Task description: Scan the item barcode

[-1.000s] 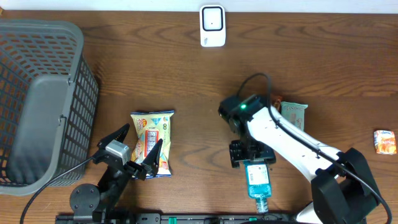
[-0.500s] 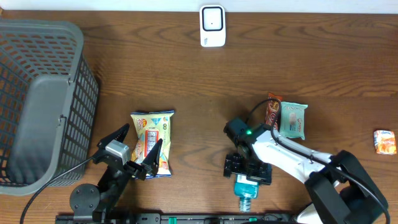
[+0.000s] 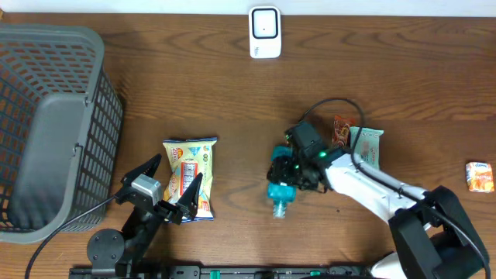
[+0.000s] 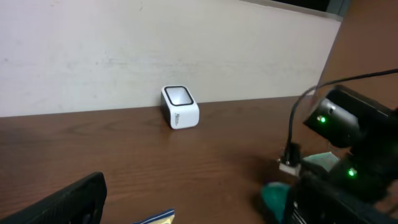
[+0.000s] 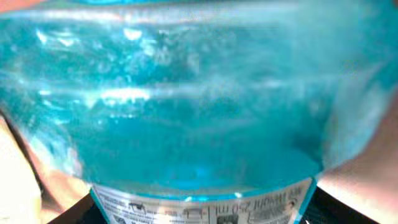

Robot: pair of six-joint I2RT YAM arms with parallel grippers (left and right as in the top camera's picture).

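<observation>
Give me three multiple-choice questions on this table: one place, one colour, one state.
1. Where on the table is the white scanner? A) far edge B) near edge C) right edge
2. What colour is the bottle at the right gripper? A) red B) blue C) black
3. The left gripper is: A) shut B) out of view C) open
Answers: A, it sits at the top of the overhead view; B, blue fills the right wrist view; C, its fingers are spread wide.
</observation>
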